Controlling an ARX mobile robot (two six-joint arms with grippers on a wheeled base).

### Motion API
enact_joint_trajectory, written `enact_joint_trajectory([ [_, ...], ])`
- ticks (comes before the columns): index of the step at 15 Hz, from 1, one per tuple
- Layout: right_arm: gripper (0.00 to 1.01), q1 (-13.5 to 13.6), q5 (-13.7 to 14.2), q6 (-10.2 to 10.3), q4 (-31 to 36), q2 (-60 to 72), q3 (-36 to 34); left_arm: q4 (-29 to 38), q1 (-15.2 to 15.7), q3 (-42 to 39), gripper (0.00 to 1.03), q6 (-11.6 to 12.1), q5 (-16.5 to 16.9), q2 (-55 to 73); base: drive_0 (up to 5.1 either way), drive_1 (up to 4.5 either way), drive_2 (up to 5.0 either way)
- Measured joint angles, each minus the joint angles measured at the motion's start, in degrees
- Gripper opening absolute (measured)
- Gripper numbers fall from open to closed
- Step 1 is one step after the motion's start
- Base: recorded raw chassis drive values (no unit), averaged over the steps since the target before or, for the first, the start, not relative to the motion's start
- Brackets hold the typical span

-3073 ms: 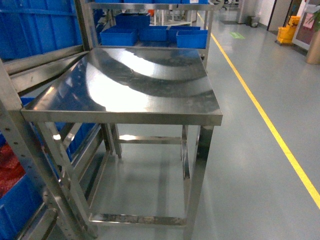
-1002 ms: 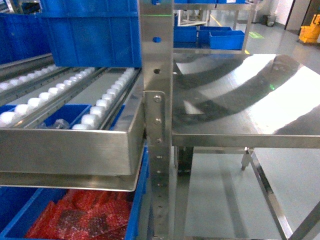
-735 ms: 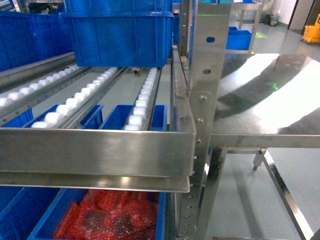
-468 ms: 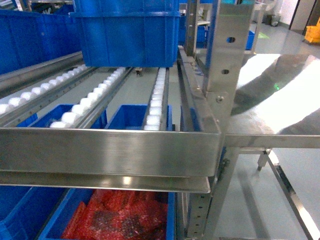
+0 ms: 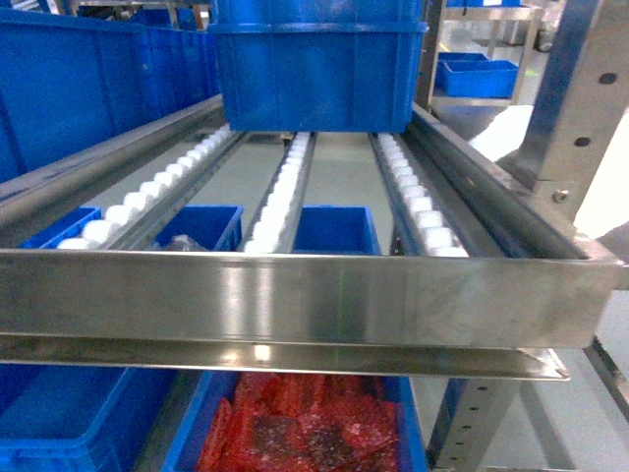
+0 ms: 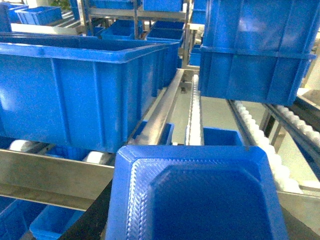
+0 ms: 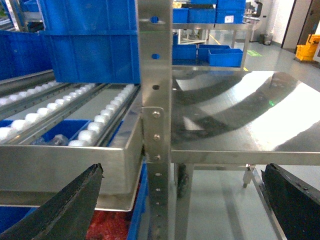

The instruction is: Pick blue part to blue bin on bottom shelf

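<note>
The blue part (image 6: 200, 195), a flat blue tray-like piece with an octagonal recess, fills the bottom of the left wrist view. My left gripper (image 6: 195, 222) is shut on it, and one black finger (image 6: 92, 220) shows at its left edge. Ahead of it lies the middle shelf (image 5: 295, 295), a steel tier with rows of white rollers. On that tier stands a large blue bin (image 5: 319, 64), with another blue bin (image 6: 75, 90) to its left. My right gripper (image 7: 180, 210) is open and holds nothing, facing a rack post (image 7: 156, 125). Neither gripper shows in the head view.
Small blue bins (image 5: 334, 228) sit under the rollers. A blue bin of red parts (image 5: 305, 428) lies below the front rail. A shiny steel table (image 7: 240, 110) adjoins the rack on the right, with more blue bins (image 7: 225, 55) behind it.
The head view has swung left from the steel table to the roller rack. The rack post has slid off to the right edge, and the roller tier now fills the frame.
</note>
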Motion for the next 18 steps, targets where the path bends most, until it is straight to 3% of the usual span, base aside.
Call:
enact_joint_trajectory([
  [18,0.98,0.0,-0.2,0.0,0.0,0.0,0.0,0.0,0.0,0.0,0.44,0.0,-0.3,0.0,-4.9,2.51,2.5],
])
